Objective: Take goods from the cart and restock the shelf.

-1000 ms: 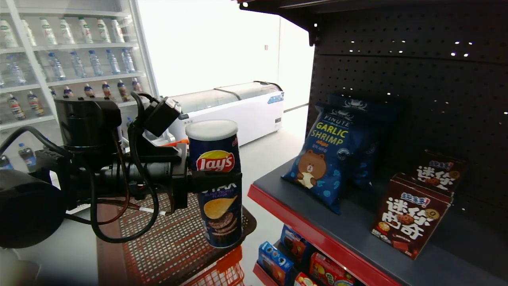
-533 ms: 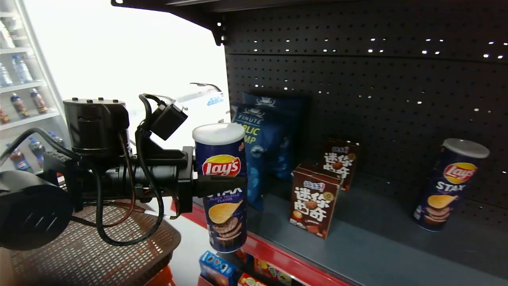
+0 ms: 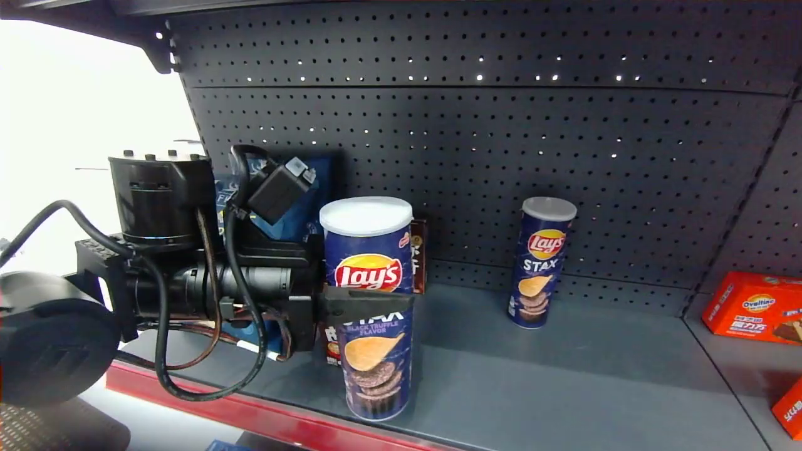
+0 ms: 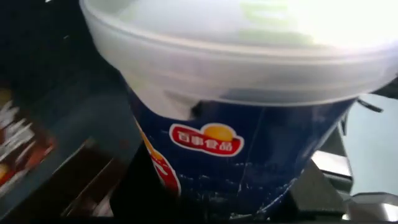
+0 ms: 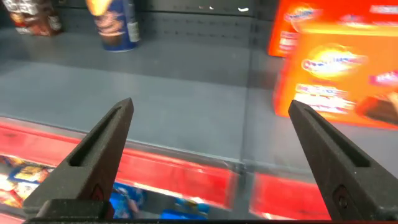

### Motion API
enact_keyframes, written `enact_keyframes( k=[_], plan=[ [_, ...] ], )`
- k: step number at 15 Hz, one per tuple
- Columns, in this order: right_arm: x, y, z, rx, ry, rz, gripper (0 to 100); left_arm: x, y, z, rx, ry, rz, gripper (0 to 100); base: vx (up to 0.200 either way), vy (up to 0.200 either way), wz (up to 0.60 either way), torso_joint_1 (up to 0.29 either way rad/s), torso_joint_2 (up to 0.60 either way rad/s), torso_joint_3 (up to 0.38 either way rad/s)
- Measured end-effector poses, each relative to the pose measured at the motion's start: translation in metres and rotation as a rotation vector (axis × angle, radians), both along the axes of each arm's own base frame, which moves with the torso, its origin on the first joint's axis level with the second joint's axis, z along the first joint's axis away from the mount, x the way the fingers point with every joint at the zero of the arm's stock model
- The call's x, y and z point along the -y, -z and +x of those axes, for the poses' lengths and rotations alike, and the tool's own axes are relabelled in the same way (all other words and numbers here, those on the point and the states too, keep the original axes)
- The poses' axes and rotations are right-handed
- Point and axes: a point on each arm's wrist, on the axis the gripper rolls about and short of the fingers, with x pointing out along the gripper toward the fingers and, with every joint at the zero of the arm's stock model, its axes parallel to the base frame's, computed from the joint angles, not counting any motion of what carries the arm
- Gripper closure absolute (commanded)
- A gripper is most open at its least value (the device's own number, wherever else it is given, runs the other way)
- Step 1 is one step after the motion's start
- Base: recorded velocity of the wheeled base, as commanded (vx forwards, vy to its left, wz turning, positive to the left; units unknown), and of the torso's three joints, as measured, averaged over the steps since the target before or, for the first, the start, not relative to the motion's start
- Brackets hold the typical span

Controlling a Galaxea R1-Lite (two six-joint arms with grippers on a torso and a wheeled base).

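**Can [image 3: 366, 247] held over the shelf [image 3: 564, 376] front**

The left gripper [image 3: 368, 305] pinches the can around its middle, upright. A second can [image 3: 540, 263] stands farther back, near the rear wall. The right gripper [image 5: 214, 155] is spread wide before the shelf edge, near orange boxes [image 5: 336, 74].

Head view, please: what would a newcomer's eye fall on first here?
The blue chip can, clamped upright in the left gripper near the front edge of the grey shelf, dominates. A matching can stands farther back near the pegboard, and orange boxes sit farther right.
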Motion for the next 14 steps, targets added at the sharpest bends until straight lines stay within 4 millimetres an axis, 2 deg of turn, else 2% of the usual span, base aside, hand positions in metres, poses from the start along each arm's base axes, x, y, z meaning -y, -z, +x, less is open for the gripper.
enact_keyframes(
  k=[3, 7, 14],
  plan=[
    [0.000, 0.000, 0.000, -0.001, 0.000, 0.000, 0, 0.007, -0.011, -0.016, -0.003, 0.044, -0.020, 100, 0.000, 0.000, 0.00, 0.000, 0.00, 0.000],
    [0.000, 0.000, 0.000, -0.001, 0.001, 0.000, 0, 0.013, -0.016, -0.025, 0.013, 0.081, -0.029, 100, 0.000, 0.000, 0.00, 0.000, 0.00, 0.000],
    [0.000, 0.000, 0.000, -0.001, 0.000, 0.000, 0, 0.013, -0.013, -0.026, 0.005, 0.084, -0.024, 100, 0.000, 0.000, 0.00, 0.000, 0.00, 0.000]
  ],
)
